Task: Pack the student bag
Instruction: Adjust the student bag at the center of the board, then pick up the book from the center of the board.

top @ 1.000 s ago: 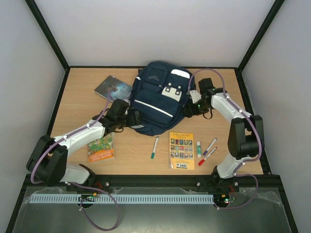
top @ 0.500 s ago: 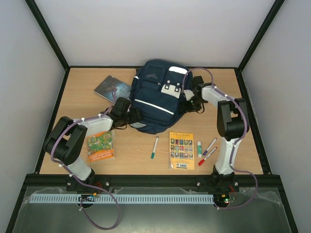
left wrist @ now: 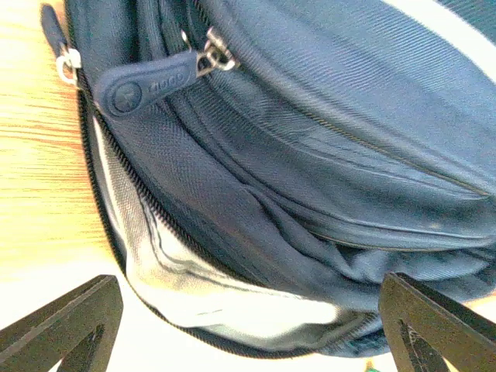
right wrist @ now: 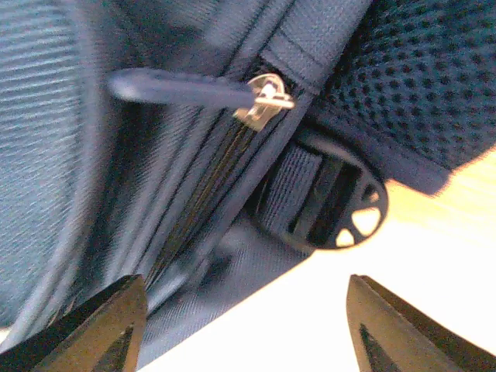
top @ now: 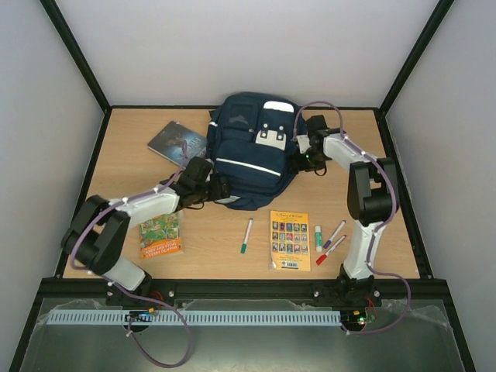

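Observation:
The student bag [top: 249, 151], navy blue with white stripes and a grey-white patch, lies at the back middle of the table. My left gripper [top: 221, 188] is open against the bag's lower left edge. In the left wrist view the bag [left wrist: 310, 155] fills the frame, with a zipper pull [left wrist: 151, 81] and a partly open zip showing grey lining [left wrist: 225, 298] between my jaws. My right gripper [top: 298, 155] is open at the bag's right side. The right wrist view shows a zipper pull [right wrist: 194, 89] and a black strap buckle [right wrist: 333, 205] just ahead of my jaws.
A book [top: 177, 141] lies left of the bag. A small orange-green booklet [top: 161, 235] lies under the left arm. A green pen [top: 246, 235], a yellow booklet [top: 290, 239], a glue stick [top: 317, 232] and two markers [top: 332, 240] lie in front.
Both arms have pushed toward the back of the table, and the bag has slid away with them. The left arm has stretched forward; the right gripper has moved up along the bag's side.

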Tool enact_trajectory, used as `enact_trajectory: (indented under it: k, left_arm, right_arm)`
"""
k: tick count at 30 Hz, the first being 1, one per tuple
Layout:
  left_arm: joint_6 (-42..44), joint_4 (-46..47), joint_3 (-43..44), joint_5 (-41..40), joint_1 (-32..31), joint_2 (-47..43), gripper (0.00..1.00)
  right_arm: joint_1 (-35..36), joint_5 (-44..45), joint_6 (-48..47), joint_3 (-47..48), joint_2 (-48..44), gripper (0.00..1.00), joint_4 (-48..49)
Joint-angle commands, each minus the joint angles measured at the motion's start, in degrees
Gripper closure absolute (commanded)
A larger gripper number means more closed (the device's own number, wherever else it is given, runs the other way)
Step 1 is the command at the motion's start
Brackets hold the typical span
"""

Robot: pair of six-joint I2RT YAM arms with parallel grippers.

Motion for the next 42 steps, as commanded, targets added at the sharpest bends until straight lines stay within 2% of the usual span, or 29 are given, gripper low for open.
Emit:
enact_trajectory:
  k: [1,5,9,13,17,21,25,28,30,34,42]
  left_arm:
    - [-0.86,-8.28,1.09,-4.97,-1.41,-8.57,0.06]
    - [-0.72,-12.45,2.38,-7.21,-4.75,-15.00,0.06]
    - [-0.55,-14.06,3.41,-6.12,-9.57,-18.50,0.07]
    - [-0.90,-13.93,3.85,-3.39,-15.82,-18.91,0.10]
    - [-1.32,-12.95,4.70,-1.76,-22.34,-16.06,0.14]
    - [-2.15,-12.50,6.95,-1.57,-27.34,-10.51,0.18]
    - [-3.17,-14.46,10.94,-4.44,-30.57,-3.95,0.17]
    - [-4.01,-16.60,13.83,-6.20,-32.50,1.50,0.16]
    - [-4.32,-17.67,15.24,-7.19,-33.27,4.36,0.20]
    - [-4.83,-17.62,16.22,-7.34,-34.11,7.86,0.23]
    - [-4.14,-17.60,19.35,-7.77,-36.39,13.62,0.22]
  right_arm:
    - [0.01,2.14,0.16,-2.83,-10.63,0.26,-2.89]
    - [-0.11,2.44,-0.57,-7.23,-19.24,0.24,-5.34]
    - [-0.18,-0.43,-1.99,-12.57,-28.04,0.25,-6.95]
    - [-0.12,-5.84,-3.52,-19.27,-36.58,0.26,-5.93]
    - [-0.11,-10.07,-3.31,-28.95,-44.25,0.27,0.37]
    - [-0.11,-10.92,-2.93,-34.54,-46.22,0.29,4.33]
    - [-0.12,-12.34,-3.22,-38.69,-48.17,0.29,7.56]
    - [-0.14,-11.39,-3.36,-39.26,-48.45,0.29,8.17]
    - [-0.17,-11.42,-3.36,-39.41,-48.09,0.29,8.37]
    - [-0.18,-11.67,-3.85,-39.26,-46.73,0.29,7.71]
    - [-0.14,-10.91,-4.42,-39.68,-47.42,0.29,7.86]
